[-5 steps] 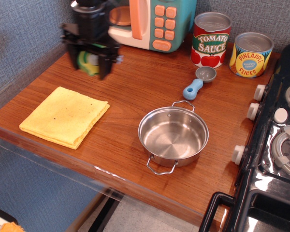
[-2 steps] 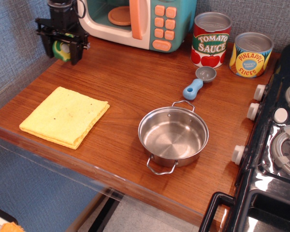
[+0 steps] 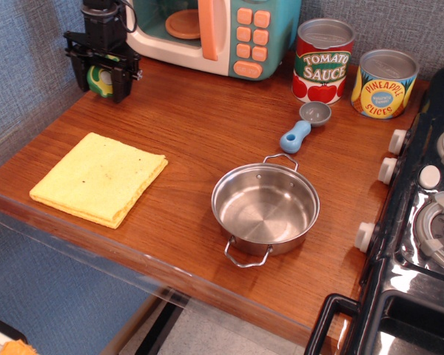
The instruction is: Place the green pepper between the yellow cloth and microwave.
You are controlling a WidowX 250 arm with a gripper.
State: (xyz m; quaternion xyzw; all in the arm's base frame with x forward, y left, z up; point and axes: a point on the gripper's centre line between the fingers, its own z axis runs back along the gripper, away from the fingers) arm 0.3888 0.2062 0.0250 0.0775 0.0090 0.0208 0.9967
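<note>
There, the black robot gripper (image 3: 101, 80) was closed on the small green toy half pepper (image 3: 100, 79), one finger on each side of it. It held the pepper low over the far left corner of the brown wooden table (image 3: 200, 126), just beside the cream and teal toy microwave (image 3: 214, 33) with its orange handle. The folded yellow fabric cloth (image 3: 98, 177) lay flat nearer the front edge, apart from the pepper. A shiny steel pot (image 3: 265, 209) sat to the right of the cloth.
</note>
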